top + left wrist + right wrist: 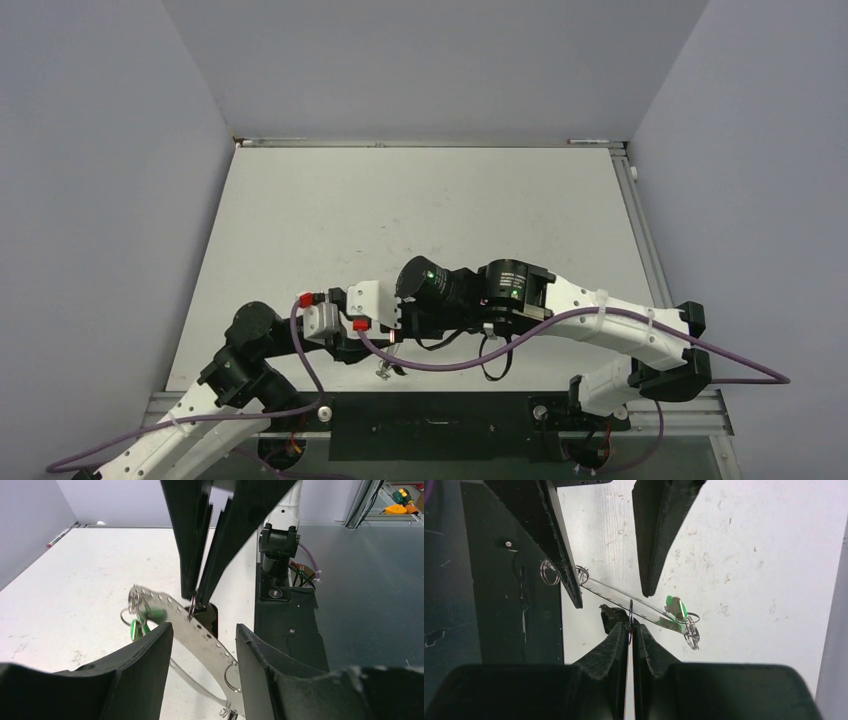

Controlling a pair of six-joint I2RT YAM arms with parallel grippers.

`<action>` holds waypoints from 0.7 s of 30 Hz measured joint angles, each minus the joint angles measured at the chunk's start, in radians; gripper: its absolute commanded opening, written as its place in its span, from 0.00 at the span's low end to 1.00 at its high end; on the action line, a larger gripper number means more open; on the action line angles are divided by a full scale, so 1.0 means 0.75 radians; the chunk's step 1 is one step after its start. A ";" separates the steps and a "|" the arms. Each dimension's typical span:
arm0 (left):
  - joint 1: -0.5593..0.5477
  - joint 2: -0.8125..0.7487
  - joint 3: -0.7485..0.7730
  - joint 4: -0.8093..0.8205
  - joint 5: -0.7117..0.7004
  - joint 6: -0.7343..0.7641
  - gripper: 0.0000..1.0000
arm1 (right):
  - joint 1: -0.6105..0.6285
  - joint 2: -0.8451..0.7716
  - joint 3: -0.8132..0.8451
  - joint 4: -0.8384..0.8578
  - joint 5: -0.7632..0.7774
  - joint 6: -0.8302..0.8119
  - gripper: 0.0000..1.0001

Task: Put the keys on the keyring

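Observation:
A curved silvery strip [212, 642] full of small holes runs between the open fingers of my left gripper [204, 630], with a gap on each side. A green tag [150, 615] and a cluster of wire rings [135, 600] hang at its far end. Another ring [231, 676] sits at its near end. My right gripper [630, 622] is shut on a thin keyring [630, 607] that passes through a hole in the strip [611, 592]. The green tag [676, 607] lies to its right. The keys are too small to tell apart.
Both arms meet high above the near edge of the white table [420, 210]. Beside the strip are the black base plate [285, 620] and the right arm's base [277, 545]. A pen [59, 536] lies at the far wall.

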 measured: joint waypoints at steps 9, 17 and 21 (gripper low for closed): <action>0.000 -0.081 -0.033 0.002 -0.039 0.012 0.39 | 0.002 -0.076 0.000 0.041 -0.033 -0.005 0.05; 0.003 -0.095 -0.033 0.041 -0.021 0.035 0.33 | 0.002 -0.069 0.000 0.023 -0.049 -0.010 0.05; 0.010 -0.107 -0.036 0.081 0.012 0.030 0.32 | 0.002 -0.039 0.002 0.011 -0.056 -0.014 0.05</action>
